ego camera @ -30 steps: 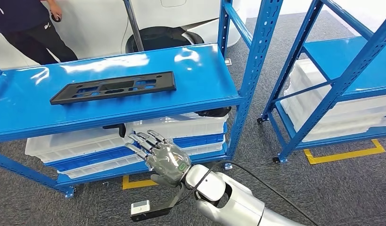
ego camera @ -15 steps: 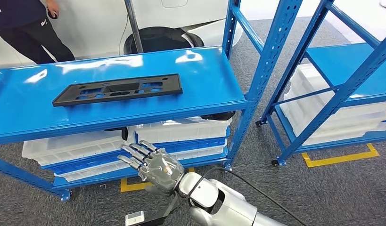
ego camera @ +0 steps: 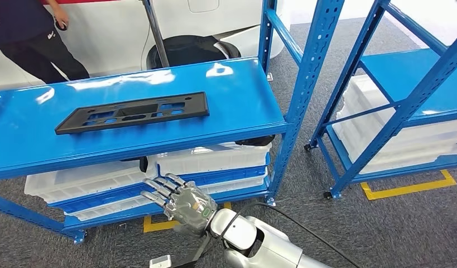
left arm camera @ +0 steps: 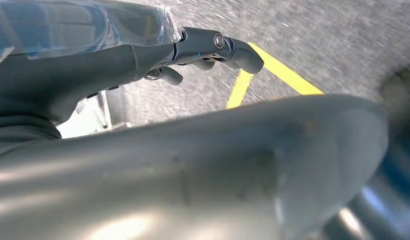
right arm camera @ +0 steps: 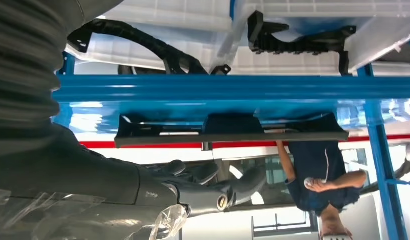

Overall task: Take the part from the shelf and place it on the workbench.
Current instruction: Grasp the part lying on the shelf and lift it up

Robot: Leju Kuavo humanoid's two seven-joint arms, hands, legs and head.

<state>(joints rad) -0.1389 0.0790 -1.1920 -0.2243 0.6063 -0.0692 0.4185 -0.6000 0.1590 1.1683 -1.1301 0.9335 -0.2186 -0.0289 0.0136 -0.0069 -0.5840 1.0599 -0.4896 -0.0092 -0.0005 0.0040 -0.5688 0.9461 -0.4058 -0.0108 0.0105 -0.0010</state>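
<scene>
Since the prior frame the right hand (ego camera: 184,202) has dropped lower, fingers spread and empty, in front of the shelf (ego camera: 237,100) bearing the part (ego camera: 132,112); rising, it stays clear of the shelf edge.

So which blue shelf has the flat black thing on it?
The near blue shelf, right in front of the robot hand. The flat black part lies on its top; the other blue shelf alongside has a bare top.
</scene>
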